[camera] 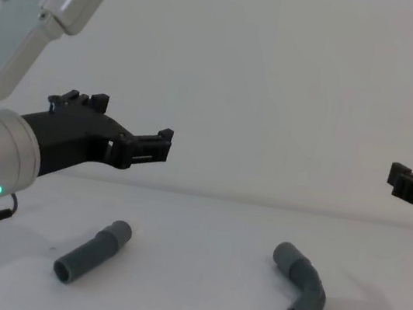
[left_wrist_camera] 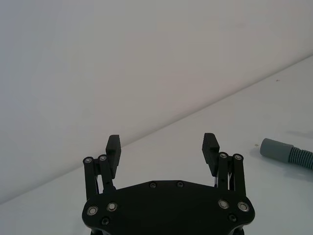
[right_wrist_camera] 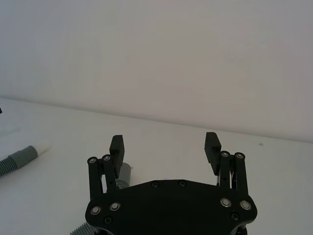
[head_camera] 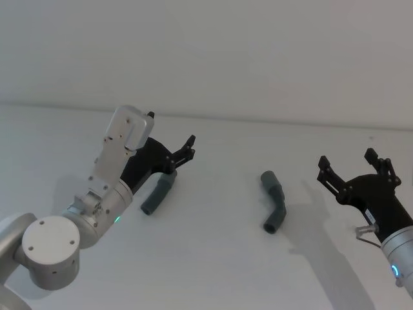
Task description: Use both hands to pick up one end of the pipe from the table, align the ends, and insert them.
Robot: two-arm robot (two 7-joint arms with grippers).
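Two dark grey pipe pieces lie apart on the white table (head_camera: 213,258). The straight piece (head_camera: 157,196) (camera: 93,252) lies on the left, and its tip (right_wrist_camera: 43,147) points toward the back right. The curved piece (head_camera: 274,201) (camera: 301,285) lies at centre right, its smooth mouth (left_wrist_camera: 270,147) visible in the left wrist view. My left gripper (head_camera: 182,154) (left_wrist_camera: 162,144) (camera: 127,123) hovers open just above and behind the straight piece, holding nothing. To the right of the curved piece, above the table, my right gripper (head_camera: 346,161) (right_wrist_camera: 165,144) (camera: 405,180) is open and empty.
A plain pale wall (head_camera: 258,58) rises behind the table's far edge. Bare white table (camera: 192,294) lies between the two pieces and in front of them.
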